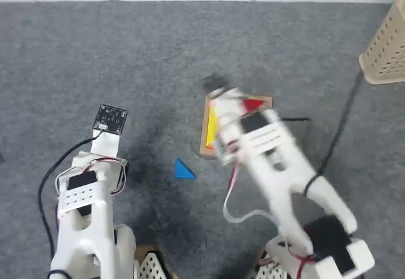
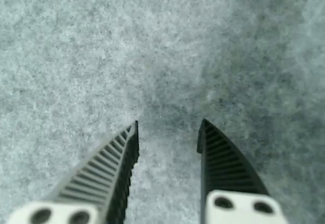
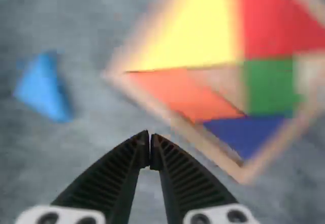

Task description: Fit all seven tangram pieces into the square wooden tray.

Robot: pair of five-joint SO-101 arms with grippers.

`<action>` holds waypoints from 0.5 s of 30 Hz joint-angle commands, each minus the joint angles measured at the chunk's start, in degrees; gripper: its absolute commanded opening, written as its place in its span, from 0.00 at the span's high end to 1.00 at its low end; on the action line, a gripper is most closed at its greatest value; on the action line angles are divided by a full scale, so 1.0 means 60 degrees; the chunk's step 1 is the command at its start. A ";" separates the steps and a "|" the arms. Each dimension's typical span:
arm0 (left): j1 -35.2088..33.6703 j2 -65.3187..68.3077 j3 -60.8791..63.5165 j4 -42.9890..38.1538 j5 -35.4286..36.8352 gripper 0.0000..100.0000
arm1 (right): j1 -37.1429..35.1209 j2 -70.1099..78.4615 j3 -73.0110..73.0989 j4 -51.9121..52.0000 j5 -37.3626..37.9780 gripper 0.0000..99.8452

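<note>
The right gripper [image 3: 150,150] has its ribbed black fingers pressed together at the tips, with nothing between them. It is poised over grey carpet [image 2: 101,41] just short of the rim of the square wooden tray [image 3: 244,172]. Whether the tips touch the carpet cannot be told. In the tray, nearest the tips, lie an orange parallelogram [image 3: 188,94] and a dark blue piece [image 3: 249,130]. A green square [image 3: 269,84], a yellow triangle [image 3: 198,36] and a red triangle [image 3: 274,16] lie beyond them. A light blue triangle [image 3: 40,87] lies flat on the carpet outside the tray, well apart from the gripper; in the high view it sits between the two arms, near the tray's left side. The right arm [image 1: 285,165] stretches from the table's near right corner out over the tray, covering much of it. The left gripper [image 2: 167,132] is partly open and empty above bare carpet. The left arm [image 1: 85,209] is folded at the near left, well apart from the tray.
</note>
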 commanded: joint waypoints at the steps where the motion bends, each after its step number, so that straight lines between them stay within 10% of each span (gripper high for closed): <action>1: 0.0059 -0.0308 -0.0022 -0.0205 0.0190 0.83 | -0.1414 -0.0227 -0.0689 0.0051 -0.0132 0.95; 15: 0.0059 -0.0308 -0.0022 -0.0205 0.0161 0.83 | -0.3026 0.3143 -0.3092 0.0022 -0.0777 0.80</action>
